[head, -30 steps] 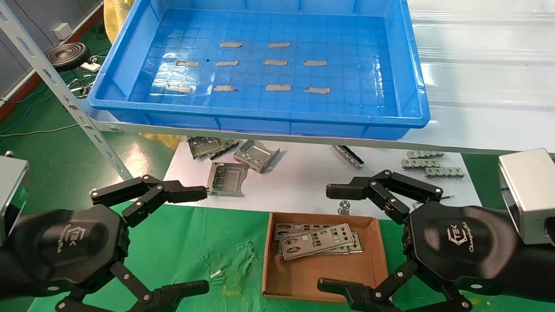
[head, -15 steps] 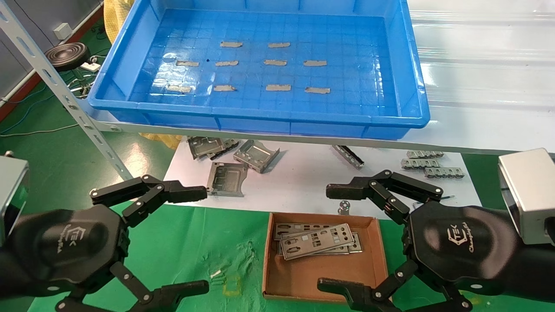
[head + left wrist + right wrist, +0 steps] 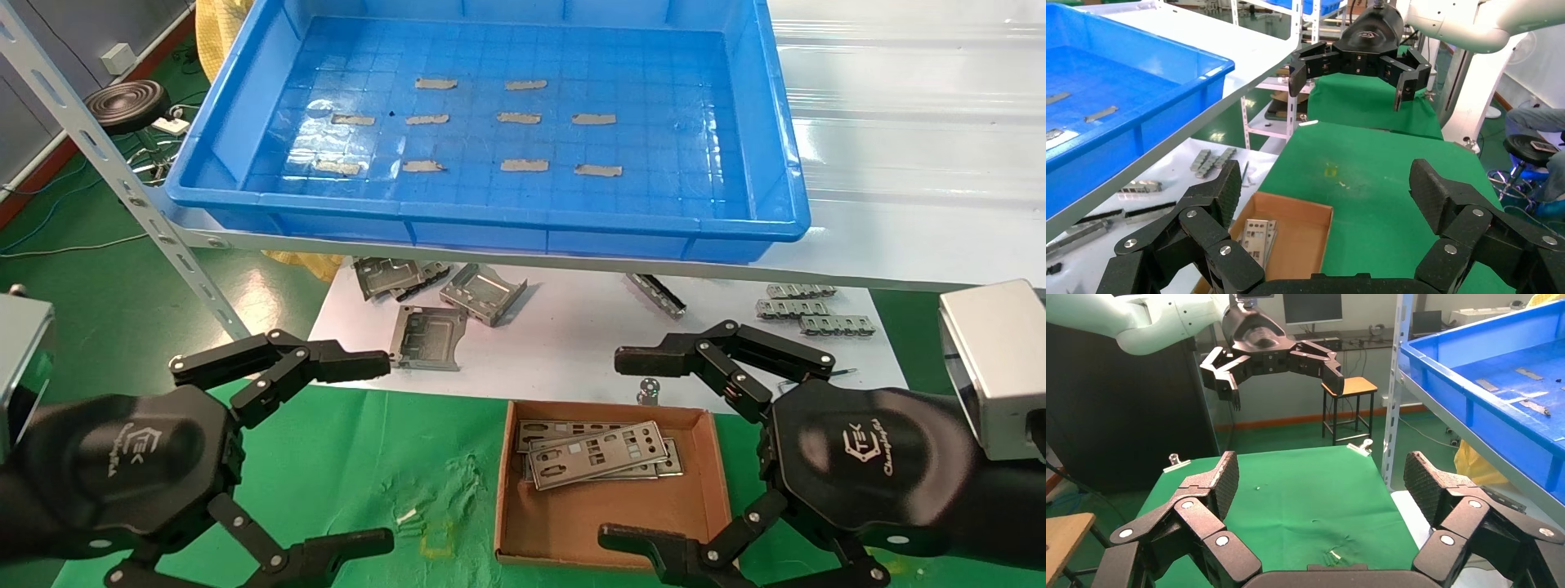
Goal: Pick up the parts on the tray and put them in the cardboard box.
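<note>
You have both arms low over the green counter [image 3: 359, 465], one on each side of the cardboard box [image 3: 609, 523]. Your left tool [image 3: 364, 449] hangs over the green cloth to the left of the box, spread wide and holding nothing. Your right tool [image 3: 633, 449] hangs at the box's right edge, also spread wide and empty, one finger over the white sheet [image 3: 564, 327] beyond the box and the other at the box's near corner.

The parts [image 3: 596, 456] lie in the far half of the box, a few flat plates stacked at slight angles to one another. The tray [image 3: 490, 220] sits on the shelf above and behind, its floor showing only small grey tape strips [image 3: 523, 165]. On the white sheet under the shelf you can see folded metal brackets [image 3: 482, 292] and several small punched strips [image 3: 805, 309].
</note>
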### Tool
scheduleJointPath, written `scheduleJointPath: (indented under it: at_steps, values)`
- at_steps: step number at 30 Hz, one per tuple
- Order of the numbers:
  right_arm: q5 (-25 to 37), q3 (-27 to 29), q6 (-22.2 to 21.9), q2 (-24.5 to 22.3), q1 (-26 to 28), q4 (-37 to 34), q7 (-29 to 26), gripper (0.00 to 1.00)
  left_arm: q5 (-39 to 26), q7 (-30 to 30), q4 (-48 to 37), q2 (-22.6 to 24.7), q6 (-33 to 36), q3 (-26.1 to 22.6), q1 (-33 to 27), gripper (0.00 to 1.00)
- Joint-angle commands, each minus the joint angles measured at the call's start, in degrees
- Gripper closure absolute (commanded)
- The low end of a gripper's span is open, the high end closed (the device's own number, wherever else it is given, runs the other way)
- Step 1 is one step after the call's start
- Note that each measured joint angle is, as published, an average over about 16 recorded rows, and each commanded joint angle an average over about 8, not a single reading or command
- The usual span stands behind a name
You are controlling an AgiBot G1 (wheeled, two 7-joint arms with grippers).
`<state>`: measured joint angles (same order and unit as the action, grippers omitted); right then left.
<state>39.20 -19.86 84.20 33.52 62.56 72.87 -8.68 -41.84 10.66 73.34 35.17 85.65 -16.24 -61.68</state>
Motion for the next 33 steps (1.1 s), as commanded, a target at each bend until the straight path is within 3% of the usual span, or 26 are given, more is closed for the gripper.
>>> scheduleJointPath:
  at_steps: [1, 33]
  values:
    - [0.00, 0.00, 0.00, 0.00, 0.00, 0.00, 0.00, 0.00, 0.00, 0.00, 0.00, 0.00, 0.00, 0.00, 0.00, 0.00]
    - [0.00, 0.00, 0.00, 0.00, 0.00, 0.00, 0.00, 0.00, 0.00, 0.00, 0.00, 0.00, 0.00, 0.00, 0.00, 0.00]
